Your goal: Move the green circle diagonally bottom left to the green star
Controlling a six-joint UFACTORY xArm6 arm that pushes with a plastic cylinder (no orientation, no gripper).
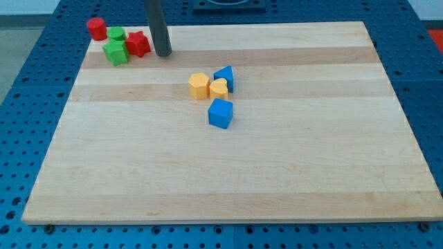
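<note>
The green circle (115, 33) sits near the board's top left corner. The green star (116, 52) lies just below it, touching or nearly touching. A red star (138, 43) lies to their right. A red cylinder (96, 28) stands to the left of the green circle, at the board's top edge. My tip (163, 52) rests on the board just right of the red star, a small gap apart from it.
Near the board's middle are a yellow hexagon (199, 86), a yellow heart (219, 88), a blue triangle-like block (225, 77) and a blue cube (221, 113). The wooden board (228, 173) lies on a blue perforated table.
</note>
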